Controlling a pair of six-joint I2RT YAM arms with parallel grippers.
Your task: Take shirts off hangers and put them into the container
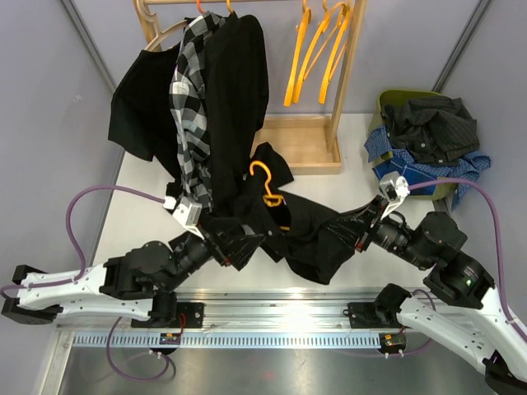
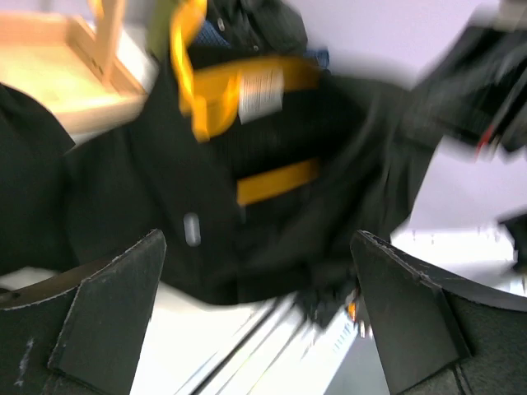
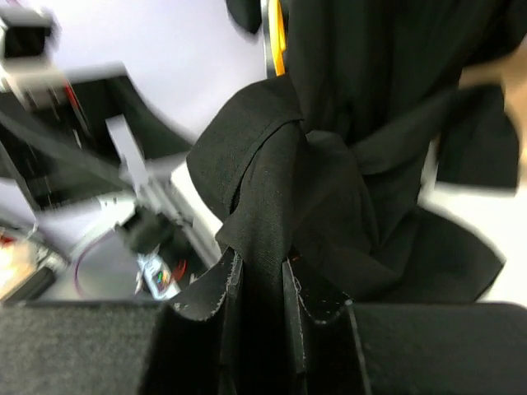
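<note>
One black shirt (image 1: 309, 234), orange hanger (image 1: 265, 183) inside, is held up in the air between the arms; right hand (image 3: 259, 284) pinches its fold, left hand (image 2: 257, 247), spread wide, faces the hanger just ahead.

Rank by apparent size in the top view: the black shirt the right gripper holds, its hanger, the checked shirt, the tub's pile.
1. Held black shirt, largest.
2. Checked shirt and tub pile: about alike, not ranked.
3. Hanger, smallest, partly buried in cloth.
</note>
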